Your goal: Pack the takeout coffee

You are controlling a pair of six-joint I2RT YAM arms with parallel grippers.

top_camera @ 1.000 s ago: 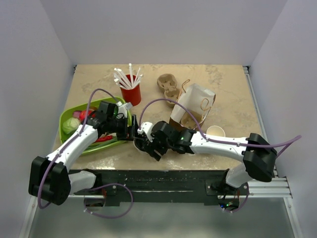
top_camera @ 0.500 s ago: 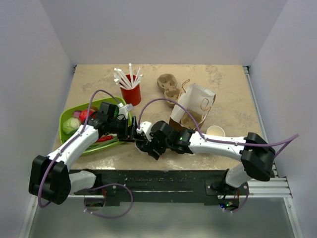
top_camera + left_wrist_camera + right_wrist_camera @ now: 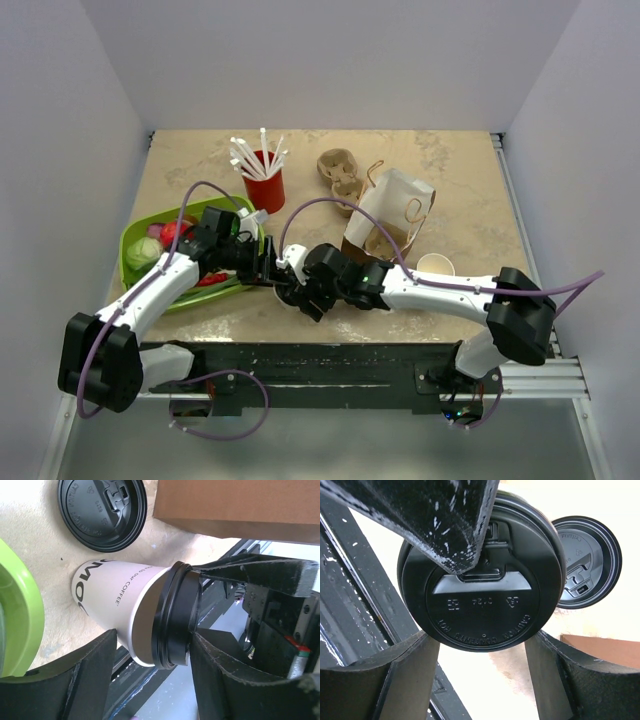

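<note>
Near edge of the table [image 3: 470,180], by the black rail: the takeout coffee [image 3: 130,610] lies on its side, black sip lid toward the arm bases. Cannot tell if it rests on the top or hangs lifted. Left gripper [image 3: 154,639] is spread about it, one finger by the paper wall, the other across the lid's face. Right gripper [image 3: 480,641] is spread either side of the lid rim, one fingertip touching it. Whether either pair bears down: cannot tell. Risks, as judged: two grippers crowd one small cup, so fingers could collide. The left's skewed hold, wall against lid face, could squirt the cup out or roll it off the edge. Pressure on the rim could pop the lid. Just beyond lies a loose black lid [image 3: 102,510], farther the brown paper bag [image 3: 390,220]. A cup carried sideways may snag its mouth.
</note>
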